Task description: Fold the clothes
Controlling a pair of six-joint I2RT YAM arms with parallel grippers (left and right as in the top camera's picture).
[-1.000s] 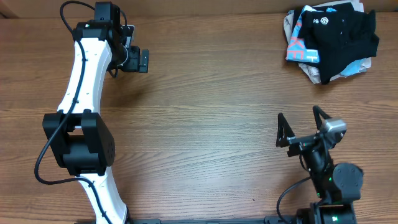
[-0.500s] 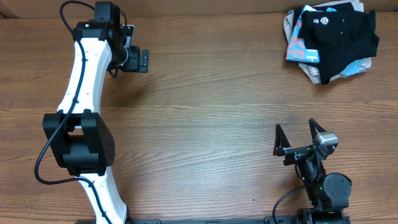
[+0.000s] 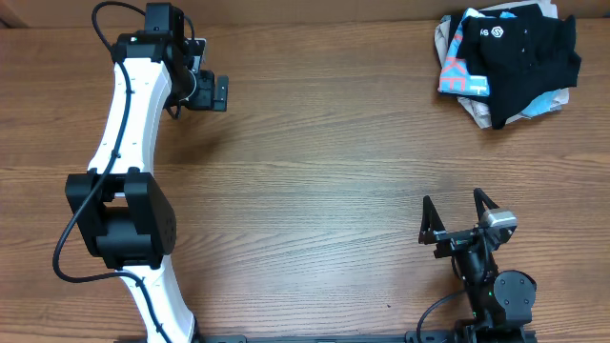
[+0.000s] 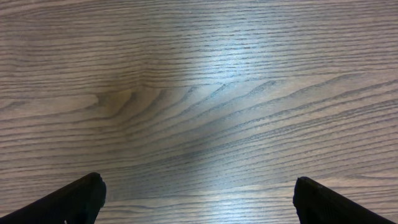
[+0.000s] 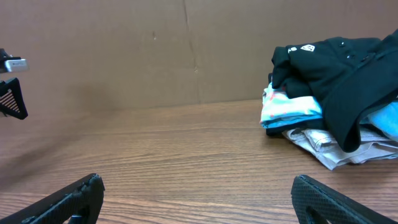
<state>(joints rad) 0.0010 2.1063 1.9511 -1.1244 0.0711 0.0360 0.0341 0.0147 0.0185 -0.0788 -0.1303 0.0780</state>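
Left gripper spread wide, empty, right gripper spread wide, empty, black clothes untouched

Even, bright overhead light leaves a pale glare patch on the brown wood-grain tabletop (left wrist view), shadows soft, every view sharp

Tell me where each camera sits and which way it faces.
Overhead: above the table, looking straight down; both arms, the left hand and the right hand show.
Left wrist: on the left arm, facing down at bare wood; only its fingertips show.
Right wrist: low on the right arm, facing across the table toward the black garment; its fingertips show.
Shared: overhead and right wrist both show the black garment.
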